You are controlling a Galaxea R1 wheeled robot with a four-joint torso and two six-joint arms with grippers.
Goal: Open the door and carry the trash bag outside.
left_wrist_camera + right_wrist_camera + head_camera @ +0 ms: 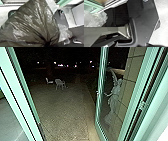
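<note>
With 12 o'clock straight ahead of the robot, the doorway gives onto a paved yard (62,114) under a black sky. The glass door (100,84) stands open at 1 o'clock, its pale green edge upright. A green-white frame post (23,92) rises at 10 o'clock, and another post (133,94) at 2 o'clock, with a metal fitting (142,105) set in it. Beyond the glass, between 1 and 2 o'clock, a pale winged statue (114,98) with one arm held out stands by a wall (133,68) of large blocks. Two white chairs stand on the paving at 11 o'clock, the nearer chair (59,83) just beside the farther chair (49,81). Small lights (60,65) dot the dark distance around 12 o'clock. The dark trash bag (32,21) is large in the left wrist view, its glossy film drawn in pleats to a tight gather, with crumpled clear plastic (63,32) against its side. Clear plastic also shows in the right wrist view, near a green frame edge (93,6). I cannot tell whether the left pincer or the right pincer is spread, pressed together or pinching anything.
</note>
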